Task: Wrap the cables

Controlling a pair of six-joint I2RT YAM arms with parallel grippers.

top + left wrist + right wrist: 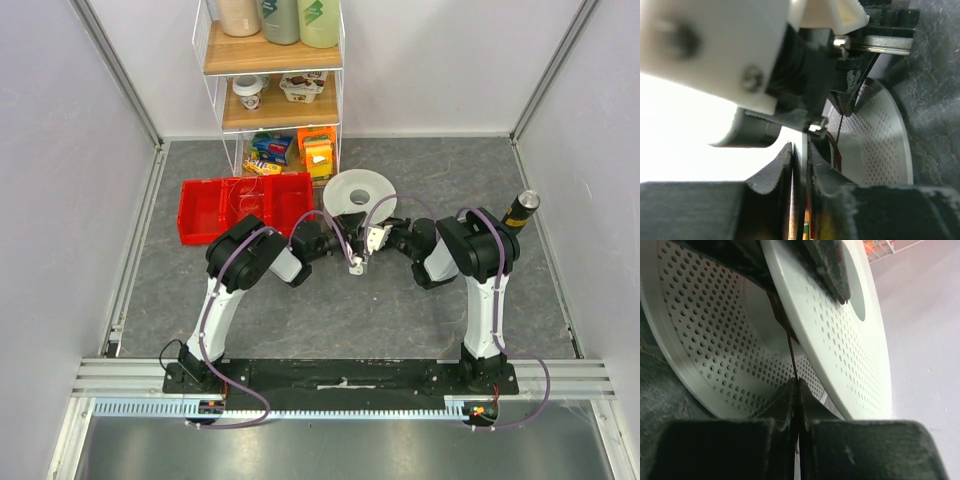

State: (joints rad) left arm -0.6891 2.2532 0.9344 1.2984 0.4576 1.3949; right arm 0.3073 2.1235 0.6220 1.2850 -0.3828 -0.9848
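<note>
Grey, stone-patterned bench (400, 320) ran from the arm bases to the back wall, and both arms reached in to meet near its middle. The right pincer (797, 395) was closed tight on the cable (790, 347), pinching it just short of the spool (715, 340). From there the strand rose straight into the gap between the two perforated flanges. The left pincer (801, 165) was narrowed to a slit. Whether any wire sat in that slit could not be told, though the dark strand showed just beside it, against the flange.

Hair-fine and nearly weightless, the cable would likely go limp the moment tension dropped, and it could slip or snap under a hard pull. The best hold looked to be close to the spool, on a short taut stretch, with gentle pressure.

Left of the spool lay a red tray (215, 210), and behind that stood a shelf rack (270, 60) of bottles and cups.
</note>
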